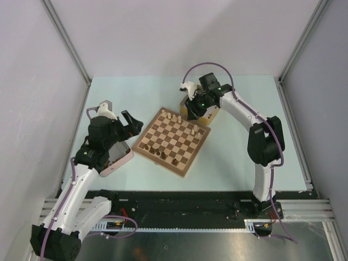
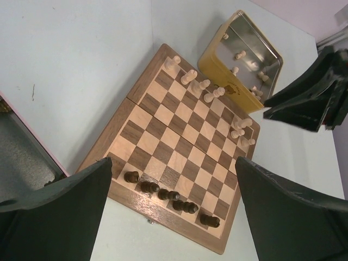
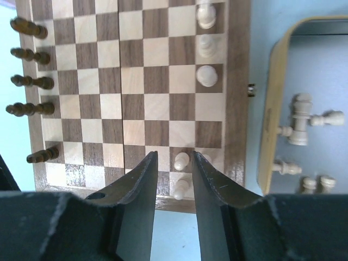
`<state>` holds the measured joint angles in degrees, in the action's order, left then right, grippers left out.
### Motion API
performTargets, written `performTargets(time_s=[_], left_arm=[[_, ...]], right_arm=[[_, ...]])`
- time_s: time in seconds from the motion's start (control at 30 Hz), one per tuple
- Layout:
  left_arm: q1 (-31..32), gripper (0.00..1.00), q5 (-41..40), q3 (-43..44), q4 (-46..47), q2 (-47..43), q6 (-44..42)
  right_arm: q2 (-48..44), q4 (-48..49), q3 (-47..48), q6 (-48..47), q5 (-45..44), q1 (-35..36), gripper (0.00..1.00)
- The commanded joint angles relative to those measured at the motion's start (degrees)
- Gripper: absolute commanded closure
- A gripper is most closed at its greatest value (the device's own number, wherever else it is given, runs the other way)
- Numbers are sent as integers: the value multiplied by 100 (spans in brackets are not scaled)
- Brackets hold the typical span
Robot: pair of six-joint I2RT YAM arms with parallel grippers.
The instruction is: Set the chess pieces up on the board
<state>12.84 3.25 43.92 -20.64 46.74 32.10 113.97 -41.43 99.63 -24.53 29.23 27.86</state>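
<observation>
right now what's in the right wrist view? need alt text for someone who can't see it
The right gripper hangs over the bottom edge of a chessboard, its two dark fingers either side of a pale piece. Dark pieces line the board's left edge, pale ones its right; a yellow tin at far right holds more pale pieces.

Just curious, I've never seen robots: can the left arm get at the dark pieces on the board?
Probably yes. The left gripper hangs open beside the board, and nothing stands between it and the dark pieces.
</observation>
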Motion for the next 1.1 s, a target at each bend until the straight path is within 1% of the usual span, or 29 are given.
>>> performTargets(time_s=[0.0,0.17,0.37,0.63,0.77,0.87,0.97,1.07], left_arm=[[-54,0,62,108,201,-130,51],[-62,0,89,117,192,-148,51],[-62,0,115,134,192,-130,60],[-62,0,88,161,192,-174,121],[-62,0,124,161,201,-148,174],[-62,0,159,213,192,-78,183],[-62,0,150,240,192,-69,183],[-62,0,185,240,192,-86,200]], right_arm=[[-130,109,512,466,522,-438,64],[229,311,785,906,540,-938,64],[941,390,1444,1381,188,-1221,64],[1610,469,1919,1916,-23,-1256,64],[1803,907,1972,2241,-93,-1265,62],[2049,1084,2121,2426,143,-1309,62],[2304,1137,2384,2418,240,-1327,62],[2533,937,2744,2121,451,-1318,62]])
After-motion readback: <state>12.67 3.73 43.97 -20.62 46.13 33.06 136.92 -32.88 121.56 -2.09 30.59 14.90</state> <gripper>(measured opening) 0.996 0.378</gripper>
